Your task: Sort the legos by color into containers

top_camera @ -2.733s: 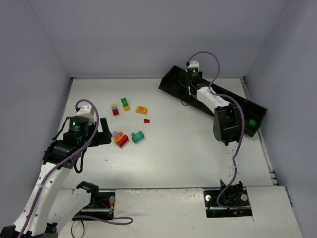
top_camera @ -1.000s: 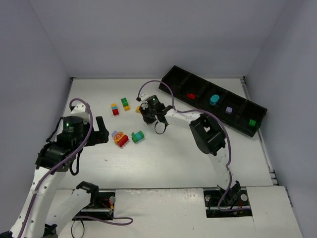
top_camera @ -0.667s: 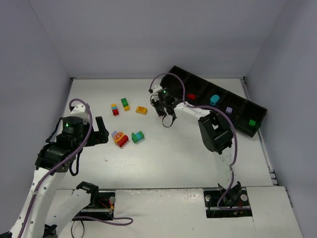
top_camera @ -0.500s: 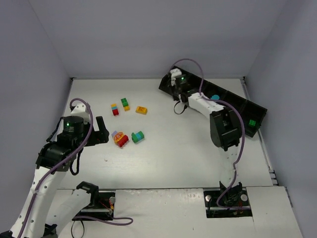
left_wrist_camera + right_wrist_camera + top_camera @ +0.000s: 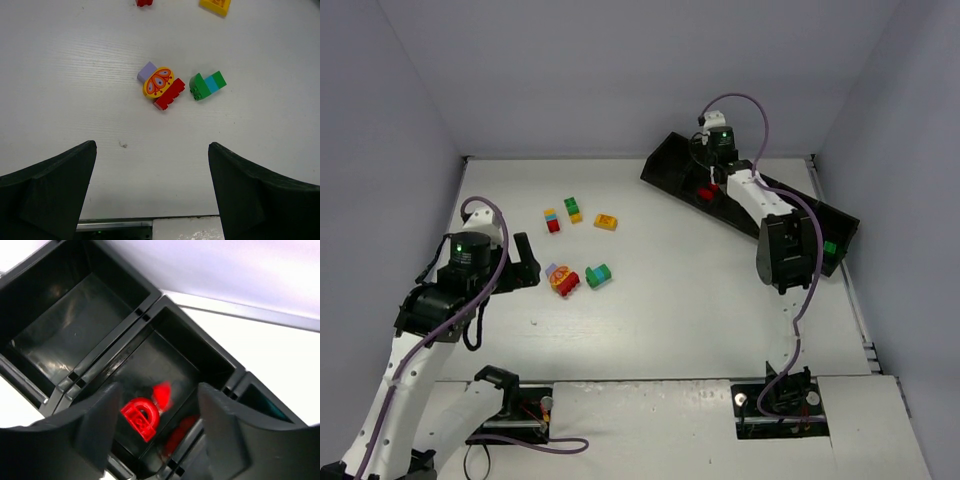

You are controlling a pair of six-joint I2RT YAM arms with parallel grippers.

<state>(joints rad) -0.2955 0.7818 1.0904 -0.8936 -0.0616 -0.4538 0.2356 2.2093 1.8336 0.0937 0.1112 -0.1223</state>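
The black tray (image 5: 658,170) of containers lies at the back right. My right gripper (image 5: 706,180) is open above its second compartment (image 5: 150,365). In the right wrist view, a red arch brick (image 5: 141,418) lies there and a small blurred red piece (image 5: 163,394) sits between my open fingers (image 5: 100,425). A green brick (image 5: 829,247) lies in the end compartment. On the table are a purple-yellow-red cluster (image 5: 562,279), a green-teal brick (image 5: 598,274), a yellow brick (image 5: 606,222), a green-yellow stack (image 5: 573,209) and a red-yellow-blue stack (image 5: 552,220). My left gripper (image 5: 525,262) is open and empty, left of the cluster (image 5: 159,86).
The tray's first compartment (image 5: 75,325) holds nothing. The right arm lies over the tray's middle compartments and hides what is in them. The green-teal brick (image 5: 207,85) also shows in the left wrist view. Grey walls close the table at the back and sides.
My right gripper went to the table, took the small red brick, carried it back over the tray's second compartment and opened. That brick is gone from the table. The left arm barely moved.
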